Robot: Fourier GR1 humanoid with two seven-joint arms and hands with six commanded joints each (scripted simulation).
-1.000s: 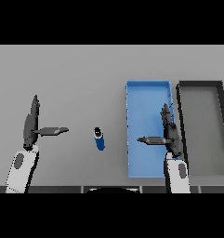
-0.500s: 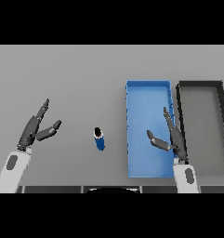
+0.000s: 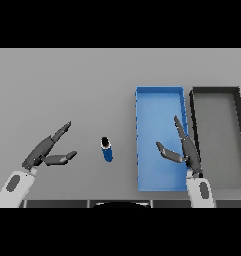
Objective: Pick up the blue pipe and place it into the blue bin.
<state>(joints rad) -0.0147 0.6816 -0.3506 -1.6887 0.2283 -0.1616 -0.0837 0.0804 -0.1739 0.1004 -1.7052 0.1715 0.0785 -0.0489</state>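
The blue pipe [image 3: 107, 149] stands on the grey tabletop [image 3: 67, 90], between your two hands and just left of the blue bin [image 3: 159, 95], touching neither. Your left hand [image 3: 47, 151] lies well to the pipe's left, fingers straight and spread with the thumb pointing toward it, holding nothing. Your right hand [image 3: 184, 150] hovers over the blue bin, equally open and empty. For the reach, the left hand looks better placed: bring it in low from the side, keep thumb and fingers apart until the pipe sits between them, and close around its middle so it doesn't tip. Count one pipe, one blue bin, one dark bin [image 3: 214, 91] just right of it, and two hands
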